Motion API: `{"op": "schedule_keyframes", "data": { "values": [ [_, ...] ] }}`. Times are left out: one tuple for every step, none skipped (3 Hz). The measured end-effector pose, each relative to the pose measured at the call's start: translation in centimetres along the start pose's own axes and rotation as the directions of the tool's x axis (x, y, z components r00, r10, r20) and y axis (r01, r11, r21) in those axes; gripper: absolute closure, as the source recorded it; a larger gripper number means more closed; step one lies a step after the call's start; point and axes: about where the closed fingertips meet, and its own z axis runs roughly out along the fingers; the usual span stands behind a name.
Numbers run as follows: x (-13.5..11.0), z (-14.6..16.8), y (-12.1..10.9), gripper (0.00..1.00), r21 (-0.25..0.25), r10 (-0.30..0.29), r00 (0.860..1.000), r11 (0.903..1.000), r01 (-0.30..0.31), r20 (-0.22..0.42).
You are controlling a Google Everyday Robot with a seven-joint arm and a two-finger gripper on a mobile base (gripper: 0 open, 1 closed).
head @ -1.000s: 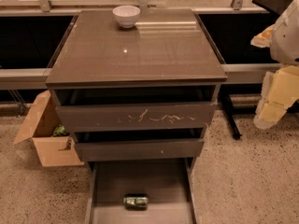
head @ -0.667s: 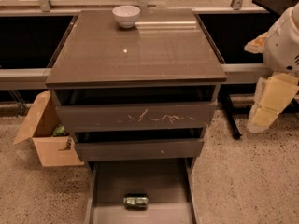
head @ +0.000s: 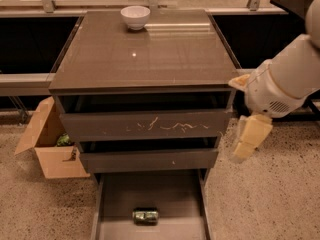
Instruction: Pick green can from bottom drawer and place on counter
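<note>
The green can [head: 145, 215] lies on its side near the front of the open bottom drawer [head: 150, 191], silver ends facing left and right. The counter [head: 150, 54] is the glossy grey-brown top of the cabinet. My gripper [head: 248, 143] hangs pointing down at the right side of the cabinet, level with the scratched-front drawer [head: 145, 125]. It is well above and to the right of the can and holds nothing that I can see. The white arm [head: 285, 79] reaches in from the right edge.
A white bowl [head: 135, 17] stands at the back of the counter. An open cardboard box [head: 47, 146] sits on the speckled floor left of the cabinet. The two upper drawers are slightly open. A low ledge runs behind the cabinet.
The arm and gripper have swung in from the right edge, leftward and downward, closer to the cabinet's right side. The can and the drawers have not moved.
</note>
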Motion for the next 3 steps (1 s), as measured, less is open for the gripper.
{"op": "schedule_keyframes", "data": {
  "values": [
    [-0.6, 5.7, 1.4, 0.00, -0.043, 0.010, 0.998, 0.9991, -0.007, 0.066],
    [-1.3, 10.5, 2.4, 0.00, -0.081, 0.025, 0.990, 0.9966, -0.014, 0.138],
    [-1.4, 10.7, 2.5, 0.00, -0.083, 0.021, 0.990, 0.9965, -0.009, 0.138]
  ]
}}
